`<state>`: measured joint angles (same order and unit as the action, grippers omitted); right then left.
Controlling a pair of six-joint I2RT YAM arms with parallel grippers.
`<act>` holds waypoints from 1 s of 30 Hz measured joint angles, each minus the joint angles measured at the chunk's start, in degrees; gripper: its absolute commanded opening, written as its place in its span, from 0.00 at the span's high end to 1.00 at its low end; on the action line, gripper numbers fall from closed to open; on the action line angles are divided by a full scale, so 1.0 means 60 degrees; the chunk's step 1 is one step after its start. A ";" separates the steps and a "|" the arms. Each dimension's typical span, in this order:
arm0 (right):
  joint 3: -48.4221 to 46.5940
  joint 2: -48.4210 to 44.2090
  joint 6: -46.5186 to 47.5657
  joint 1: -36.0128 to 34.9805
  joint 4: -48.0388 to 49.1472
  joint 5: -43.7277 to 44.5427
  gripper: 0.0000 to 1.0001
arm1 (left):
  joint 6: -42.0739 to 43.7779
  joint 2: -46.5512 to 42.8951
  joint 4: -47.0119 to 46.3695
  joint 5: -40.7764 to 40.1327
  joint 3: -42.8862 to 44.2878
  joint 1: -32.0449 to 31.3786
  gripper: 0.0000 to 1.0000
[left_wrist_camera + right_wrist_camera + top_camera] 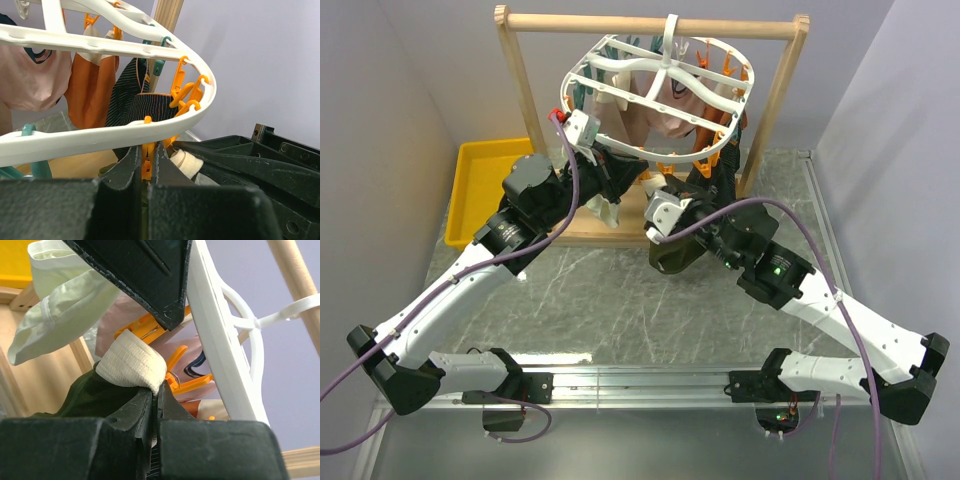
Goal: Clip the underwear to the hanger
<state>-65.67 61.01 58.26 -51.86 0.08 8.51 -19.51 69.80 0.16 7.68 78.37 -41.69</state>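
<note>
Top view: hanger (pixel 582 62) hangs by its hook from the rail (pixel 650 22); other garments (pixel 665 100) are clipped inside the ring. Both arms reach up to the near rim. Underwear (pixel 672 258) droops below the R wrist, over the bench (pixel 620 310). L wrist view: L jaws are clenched on an orange clip (pixel 146 164) under the near rim, probably squeezing it open. The pale waistband (pixel 186 162) sits just beside the clip, to its right. R wrist view: R jaws are clenched on the underwear (pixel 85 397) at the waistband, holding the folded edge up just below the clip (pixel 145 327). Contact between the two: cannot tell. Status, est.: garment is picked up and raised to the rim, and the clip is engaged by L. The waistband isn't visibly inside the clip mouth. Remaining, est.: feed waistband into clip, release L so the clip bites, release R, verify hold. A 2nd clip is prob. reqd for the other side.
</note>
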 measured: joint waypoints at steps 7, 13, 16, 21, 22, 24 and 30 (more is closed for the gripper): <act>-0.0433 0.0280 -0.0576 0.0007 -0.0550 -0.0036 1.00 | 0.0029 0.0015 0.0007 -0.0011 0.0000 0.0000 1.00; -0.0433 0.0295 -0.0925 0.0007 -0.0586 0.0127 1.00 | 0.0033 0.0015 0.0007 -0.0036 0.0000 0.0000 1.00; -0.0430 0.0302 -0.1071 0.0018 -0.0550 0.0302 1.00 | 0.0044 0.0015 0.0015 -0.0066 0.0000 0.0000 1.00; -0.0430 0.0313 -0.1180 0.0044 -0.0364 0.0568 1.00 | 0.0044 0.0015 0.0051 -0.0084 0.0000 0.0000 0.99; -0.0430 0.0313 -0.1213 0.0047 -0.0342 0.0579 1.00 | 0.0044 0.0015 0.0047 -0.0095 0.0000 0.0000 0.98; -0.0430 0.0313 -0.1242 0.0051 -0.0295 0.0576 1.00 | 0.0036 0.0025 0.0076 -0.0117 0.0015 0.0000 0.96; -0.0430 0.0291 -0.1319 0.0062 -0.0255 0.0561 1.00 | 0.0018 0.0113 0.0248 -0.0182 0.0197 0.0000 0.84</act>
<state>-68.25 62.76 50.35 -51.48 -1.45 11.88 -19.40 70.48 1.65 6.59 79.55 -41.69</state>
